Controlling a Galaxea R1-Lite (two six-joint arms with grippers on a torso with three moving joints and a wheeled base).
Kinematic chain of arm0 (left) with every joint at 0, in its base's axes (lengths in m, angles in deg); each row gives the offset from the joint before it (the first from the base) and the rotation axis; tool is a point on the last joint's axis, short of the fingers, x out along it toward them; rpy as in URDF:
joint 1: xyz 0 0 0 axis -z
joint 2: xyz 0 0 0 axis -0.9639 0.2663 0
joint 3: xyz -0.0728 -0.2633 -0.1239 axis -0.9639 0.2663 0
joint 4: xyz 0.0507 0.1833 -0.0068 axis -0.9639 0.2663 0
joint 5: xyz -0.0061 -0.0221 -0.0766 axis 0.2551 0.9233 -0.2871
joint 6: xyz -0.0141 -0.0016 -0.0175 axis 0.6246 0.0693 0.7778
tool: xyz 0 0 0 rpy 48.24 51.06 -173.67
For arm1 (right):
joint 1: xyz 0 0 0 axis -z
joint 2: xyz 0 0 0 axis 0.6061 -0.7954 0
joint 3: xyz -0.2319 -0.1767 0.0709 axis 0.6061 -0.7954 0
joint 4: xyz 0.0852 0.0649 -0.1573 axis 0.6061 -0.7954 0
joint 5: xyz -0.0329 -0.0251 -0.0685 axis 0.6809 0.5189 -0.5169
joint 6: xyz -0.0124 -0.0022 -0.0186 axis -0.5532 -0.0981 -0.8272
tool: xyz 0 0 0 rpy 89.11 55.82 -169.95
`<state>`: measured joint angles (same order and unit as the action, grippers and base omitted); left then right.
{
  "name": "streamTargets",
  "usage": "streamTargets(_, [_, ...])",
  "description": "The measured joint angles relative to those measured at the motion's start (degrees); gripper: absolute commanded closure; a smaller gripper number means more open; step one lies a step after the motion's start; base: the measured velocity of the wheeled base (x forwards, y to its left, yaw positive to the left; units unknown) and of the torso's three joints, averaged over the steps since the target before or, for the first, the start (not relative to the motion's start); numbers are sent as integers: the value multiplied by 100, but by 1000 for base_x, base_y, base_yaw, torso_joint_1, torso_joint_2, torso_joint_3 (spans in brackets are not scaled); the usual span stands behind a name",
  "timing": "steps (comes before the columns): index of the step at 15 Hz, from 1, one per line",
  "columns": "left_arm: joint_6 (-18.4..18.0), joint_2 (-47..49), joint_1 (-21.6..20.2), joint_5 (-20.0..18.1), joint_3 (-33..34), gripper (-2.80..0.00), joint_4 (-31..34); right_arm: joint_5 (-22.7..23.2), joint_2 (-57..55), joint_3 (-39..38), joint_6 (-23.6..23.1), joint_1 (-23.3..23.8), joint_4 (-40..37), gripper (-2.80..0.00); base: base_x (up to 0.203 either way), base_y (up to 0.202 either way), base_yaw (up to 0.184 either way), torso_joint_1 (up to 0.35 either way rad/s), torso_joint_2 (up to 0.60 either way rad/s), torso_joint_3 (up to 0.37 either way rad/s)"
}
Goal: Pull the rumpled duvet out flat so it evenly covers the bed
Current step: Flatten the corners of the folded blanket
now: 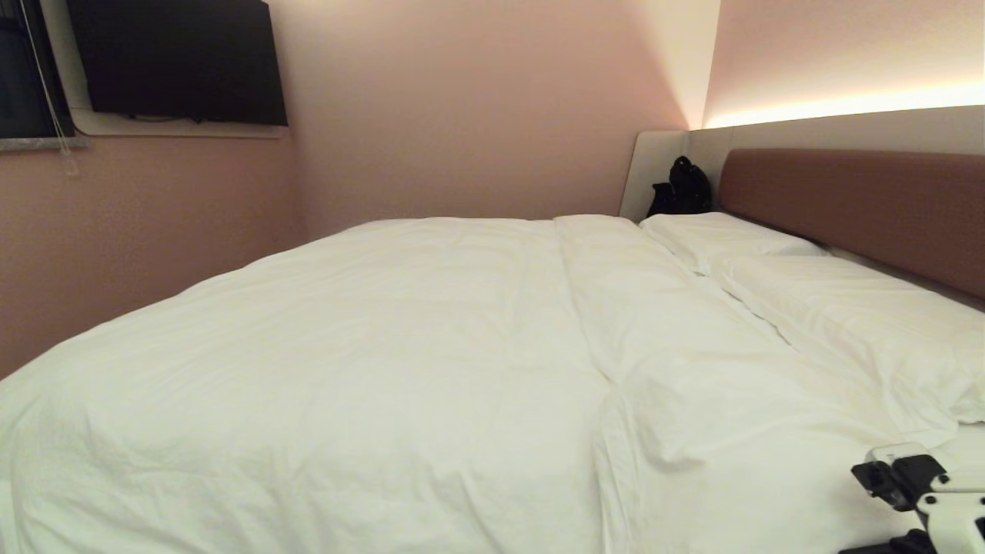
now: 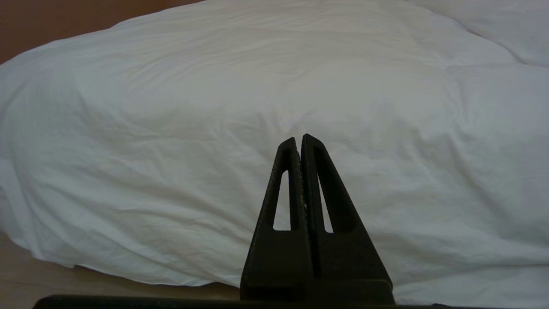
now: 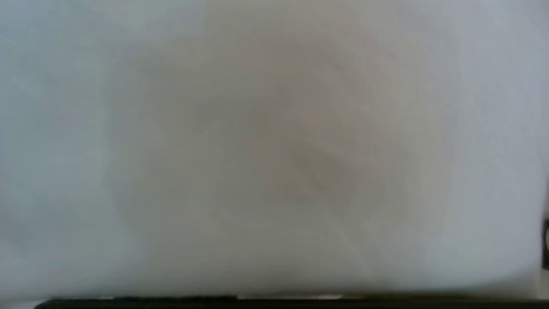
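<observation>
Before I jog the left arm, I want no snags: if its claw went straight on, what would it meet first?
Most likely the duvet: the shut left claw points at its draped side; how far off is unclear.

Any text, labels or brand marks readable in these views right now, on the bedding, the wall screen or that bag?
None readable: the duvet, pillows, dark wall screen, black bag and headboard show no print. The right wrist view shows only blurred white cloth.
</observation>
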<state>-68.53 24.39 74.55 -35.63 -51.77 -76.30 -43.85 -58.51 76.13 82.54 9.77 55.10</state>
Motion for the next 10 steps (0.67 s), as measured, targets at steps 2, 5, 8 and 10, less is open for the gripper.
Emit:
streamTargets(2, [0,0,0,4,5,0,-2,22,399,-68,-13,4,-303,-280,0,0,0,0,0,0])
streamTargets(5, [-6,0,0,4,2,0,-2,91,1224,-7,-38,4,-835,-280,0,0,0,0,0,0])
streamTargets(8, [-9,0,0,2,-2,0,-2,312,2758,317,-54,1,-1553,-280,0,0,0,0,0,0])
streamTargets(10, [-9,0,0,4,-4,0,0,573,3727,765,-51,-1,-2166,-280,0,0,0,0,0,0])
